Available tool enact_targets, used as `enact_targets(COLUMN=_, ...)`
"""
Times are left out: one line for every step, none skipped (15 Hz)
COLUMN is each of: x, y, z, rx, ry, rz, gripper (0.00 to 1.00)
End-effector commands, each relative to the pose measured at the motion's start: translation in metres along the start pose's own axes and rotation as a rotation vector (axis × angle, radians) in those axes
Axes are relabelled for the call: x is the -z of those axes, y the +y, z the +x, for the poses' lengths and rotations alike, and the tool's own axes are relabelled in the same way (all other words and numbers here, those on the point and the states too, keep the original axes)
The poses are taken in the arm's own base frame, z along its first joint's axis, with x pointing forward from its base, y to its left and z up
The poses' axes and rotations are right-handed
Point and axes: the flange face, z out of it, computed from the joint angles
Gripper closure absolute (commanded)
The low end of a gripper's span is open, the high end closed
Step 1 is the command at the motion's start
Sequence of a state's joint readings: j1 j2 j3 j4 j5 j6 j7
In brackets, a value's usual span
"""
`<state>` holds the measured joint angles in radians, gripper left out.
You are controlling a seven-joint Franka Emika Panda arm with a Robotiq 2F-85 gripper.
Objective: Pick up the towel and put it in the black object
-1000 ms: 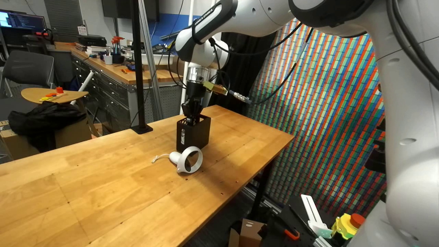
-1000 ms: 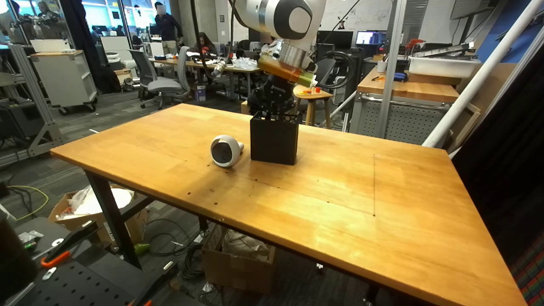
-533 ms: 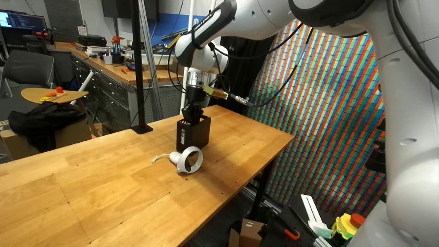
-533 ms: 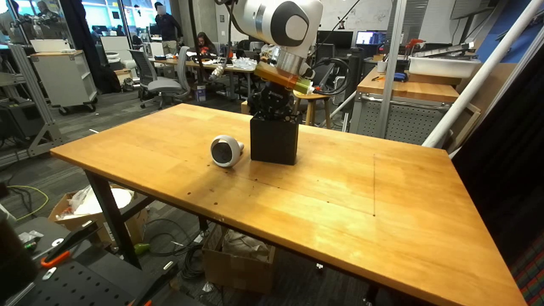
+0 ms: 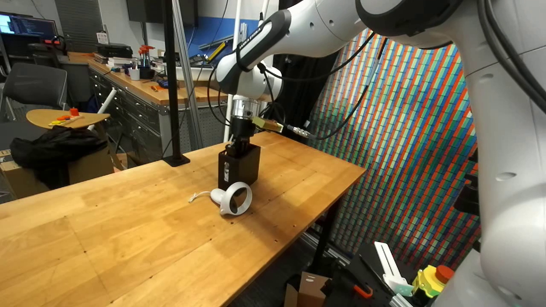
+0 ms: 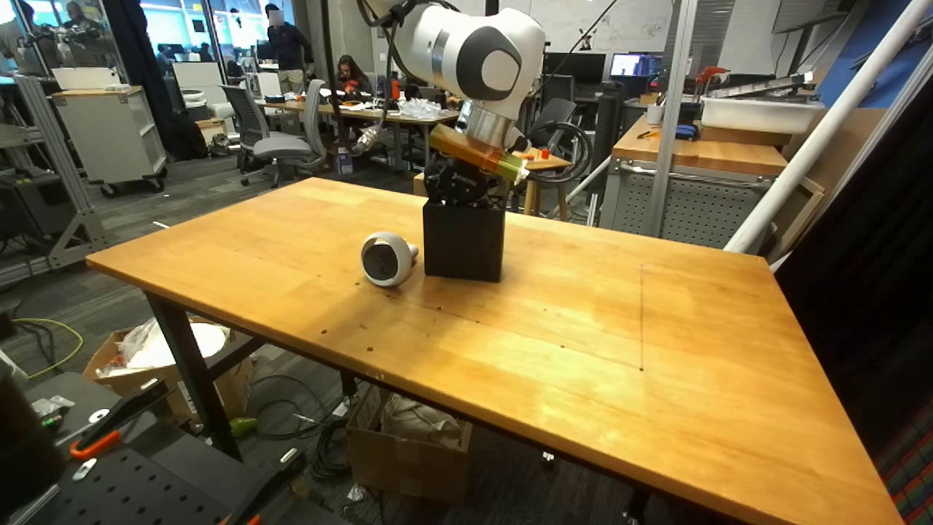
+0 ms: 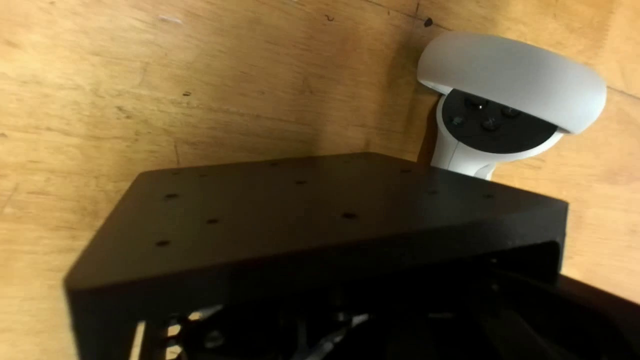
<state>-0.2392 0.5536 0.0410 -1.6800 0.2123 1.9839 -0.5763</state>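
The black object [image 5: 244,169], an upright open-topped box with a pale mark on one side, stands on the wooden table. Its plain wall [image 6: 464,243] shows in an exterior view, and in the wrist view its side [image 7: 280,205] with small holes fills the middle. My gripper [image 5: 239,147] points down into the box's opening, its fingers hidden below the rim in both exterior views. It is shut; the inside is too dark in the wrist view to tell whether anything is between the fingers. No towel shows; it is hidden or out of view.
A white ring-shaped controller [image 7: 515,75] with a black button face lies close beside the box on the table [image 6: 568,313]. A black post [image 5: 172,106] rises at the table's edge. The table's edge [image 6: 510,430] drops to the floor, with cardboard boxes beneath.
My gripper has sunk deeper into the box, and the arm has come down with it. The box has shifted slightly toward the left in both exterior views. The controller has not moved.
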Motion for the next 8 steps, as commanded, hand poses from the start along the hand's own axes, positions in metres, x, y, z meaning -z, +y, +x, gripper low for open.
enact_targets(x=-0.006, y=-0.008, z=-0.001, rx=0.013, ry=0.004, rz=0.019, gripper=1.0)
enact_targets(x=-0.005, y=-0.01, z=-0.002, rx=0.014, ry=0.003, rz=0.02, gripper=1.0)
enact_targets(x=-0.003, y=-0.013, z=-0.003, rx=0.014, ry=0.003, rz=0.017, gripper=1.0)
enact_targets(x=0.002, y=-0.017, z=-0.006, rx=0.013, ry=0.006, rz=0.012, gripper=1.0)
enact_targets(x=0.006, y=-0.021, z=-0.007, rx=0.014, ry=0.009, rz=0.008, gripper=1.0)
enact_targets(x=0.011, y=-0.027, z=-0.01, rx=0.014, ry=0.014, rz=0.003, gripper=1.0)
enact_targets(x=0.017, y=-0.033, z=-0.013, rx=0.016, ry=0.02, rz=-0.003, gripper=1.0)
enact_targets(x=0.025, y=-0.04, z=-0.016, rx=0.019, ry=0.026, rz=-0.012, gripper=1.0)
